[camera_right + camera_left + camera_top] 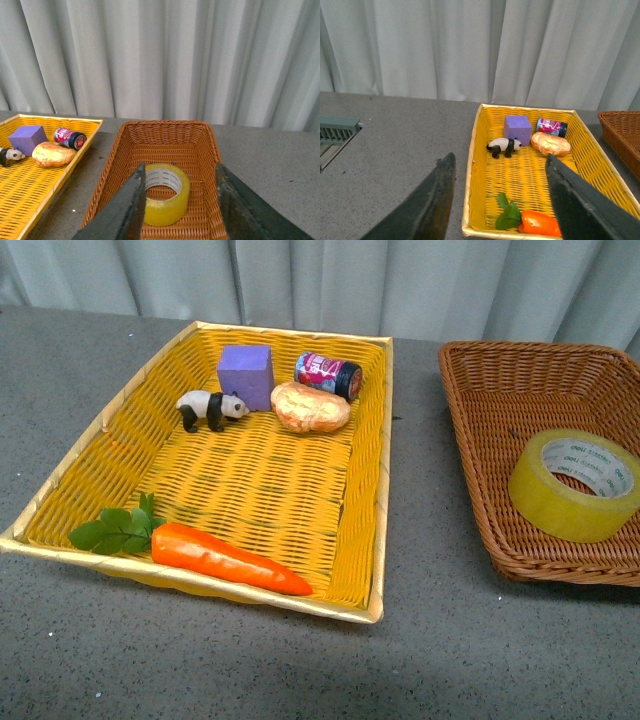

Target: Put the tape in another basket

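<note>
I see the tape point(575, 485) lying flat in the brown basket point(480, 430) at the front view's right edge — both grippers, left point(500, 200) and right point(180, 200), spread wide, holding nothing.

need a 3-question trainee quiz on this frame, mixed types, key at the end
1. True or false: the tape roll lies in the brown wicker basket.
2. Multiple choice: which item lies at the near end of the yellow basket in the front view? A) toy panda B) carrot C) purple block
3. Short answer: which claw has the tape between its open fingers in its wrist view?

Key:
1. True.
2. B.
3. The right claw; the left claw looks over the yellow basket.
</note>
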Robot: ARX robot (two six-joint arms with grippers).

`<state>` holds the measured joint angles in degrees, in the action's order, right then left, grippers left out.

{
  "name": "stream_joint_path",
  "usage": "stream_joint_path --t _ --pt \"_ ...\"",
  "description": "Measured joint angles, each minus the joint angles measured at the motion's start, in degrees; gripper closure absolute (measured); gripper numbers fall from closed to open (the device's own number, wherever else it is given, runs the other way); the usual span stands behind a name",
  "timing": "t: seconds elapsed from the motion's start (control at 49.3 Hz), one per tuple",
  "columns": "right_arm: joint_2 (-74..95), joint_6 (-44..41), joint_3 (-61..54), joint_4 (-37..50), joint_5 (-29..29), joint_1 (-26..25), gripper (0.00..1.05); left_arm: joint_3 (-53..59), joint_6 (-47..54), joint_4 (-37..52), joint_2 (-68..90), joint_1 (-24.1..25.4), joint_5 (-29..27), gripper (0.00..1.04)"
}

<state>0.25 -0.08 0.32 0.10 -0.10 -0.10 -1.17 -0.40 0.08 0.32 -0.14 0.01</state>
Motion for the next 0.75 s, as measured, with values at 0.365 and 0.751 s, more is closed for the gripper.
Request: stream_joint_path --t 0.365,0.751 --pt "0.00 0.04 0.00 0.00 0.02 0.00 0.09 0.00 0.13 0.00 0.00 0.00 0.00 0.07" --pt "0.00 0.04 0.00 0.00 0.02 0.00 0.09 0.00 0.13 0.00 0.00 0.00 0.00 0.07"
